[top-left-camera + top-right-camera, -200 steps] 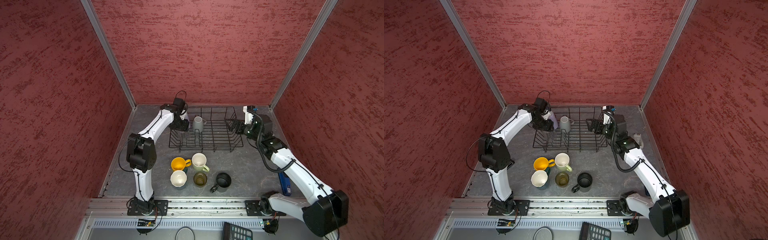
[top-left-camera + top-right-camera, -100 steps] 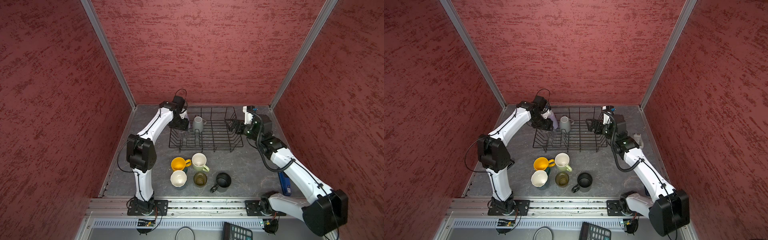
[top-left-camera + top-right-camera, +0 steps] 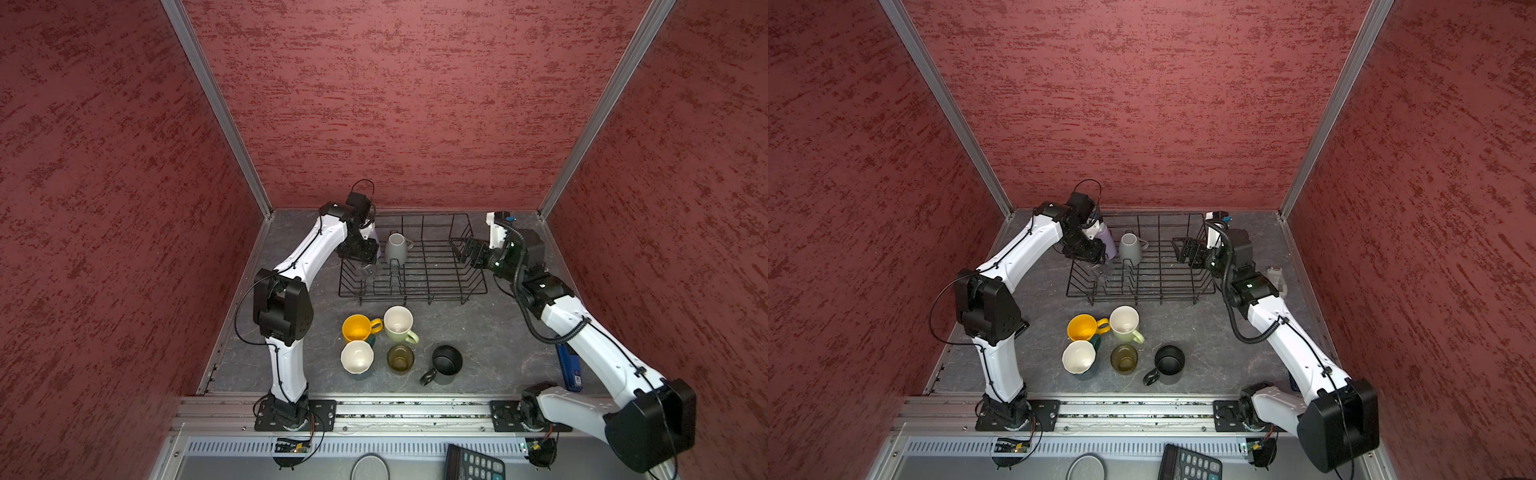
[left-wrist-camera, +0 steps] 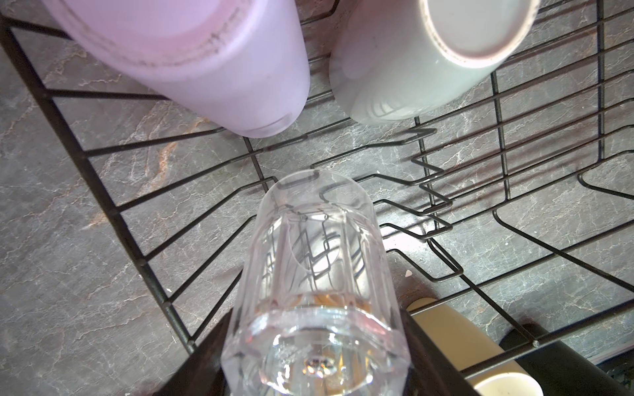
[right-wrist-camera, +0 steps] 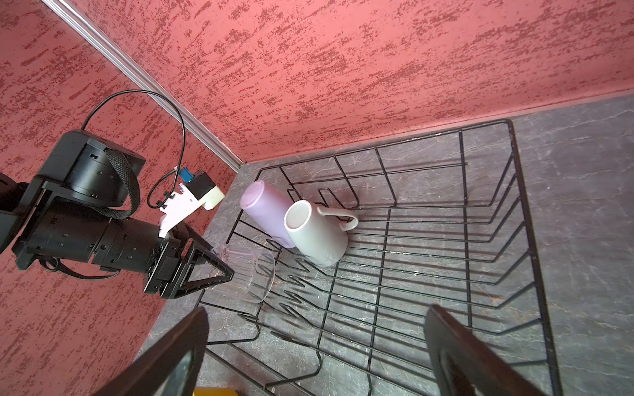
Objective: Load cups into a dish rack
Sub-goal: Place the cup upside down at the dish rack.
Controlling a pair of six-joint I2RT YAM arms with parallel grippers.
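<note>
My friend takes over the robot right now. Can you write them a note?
Left tool: shut on the clear glass, mouth down, over the rack corner.
Right tool: open, empty, at the rack's other end.
Done: lilac cup and grey mug lean in the rack.
Left: set the glass down, then load yellow mug, green mug, teal mug, brown glass, black mug from the table.

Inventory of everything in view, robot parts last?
dish rack: 1, black, far side
lilac tumbler: 1, lilac, inverted in rack
grey mug: 1, grey, inverted beside tumbler
clear glass: 1, clear, held over rack
yellow mug: 1, yellow, before rack
pale green mug: 1, green, beside yellow
dark teal mug: 1, teal, nearest row
olive glass: 1, olive, nearest row
black mug: 1, black, nearest row
blue object: 1, blue, right side
calculator: 1, black, front edge
left pincer: 1, black, gripping clear glass
right pincer: 1, black, open, by rack
</note>
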